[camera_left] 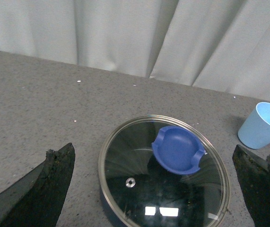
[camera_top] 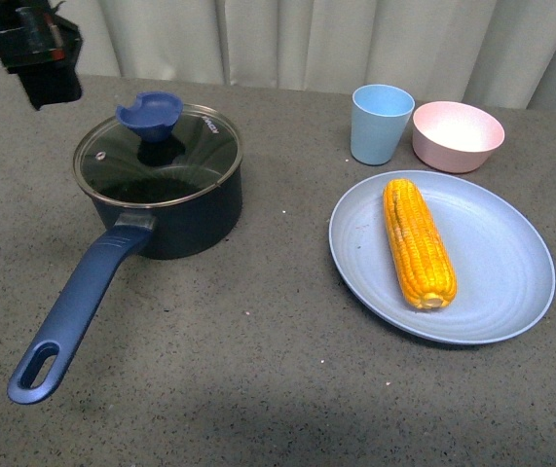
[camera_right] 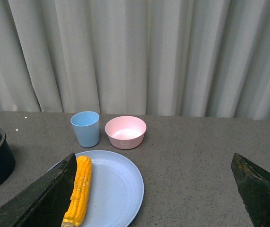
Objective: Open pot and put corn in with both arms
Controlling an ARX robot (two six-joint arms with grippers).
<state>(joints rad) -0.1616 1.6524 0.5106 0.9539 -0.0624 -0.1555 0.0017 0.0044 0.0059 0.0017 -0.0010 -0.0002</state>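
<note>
While the glass lid (camera_top: 158, 156) sits closed on the pot (camera_top: 166, 204), nothing can go in, so the first move looks to belong to the left arm. Its left end effector (camera_left: 149, 149) hangs to the left of the pot and short of it, on the far-left side of the bench (camera_top: 258, 370). Its two fingers are spread wide and hold nothing. From its wrist camera the blue knob (camera_left: 178, 149) lies ahead and between those fingers, a little toward one side, so I judge it needs a short move forward and some centring before it can close. The pot's long handle (camera_top: 78, 311) points back toward the robot's near left, clear of that approach.

The corn (camera_top: 419, 243) lies on the pale blue plate (camera_top: 497, 263) to the right, well apart from the pot. Its long axis runs roughly from the far side toward the robot. The right end effector (camera_right: 153, 156) is nearer to it, also gaping and empty, with the cob beside one finger and lower down. It does not show in the front view.
</note>
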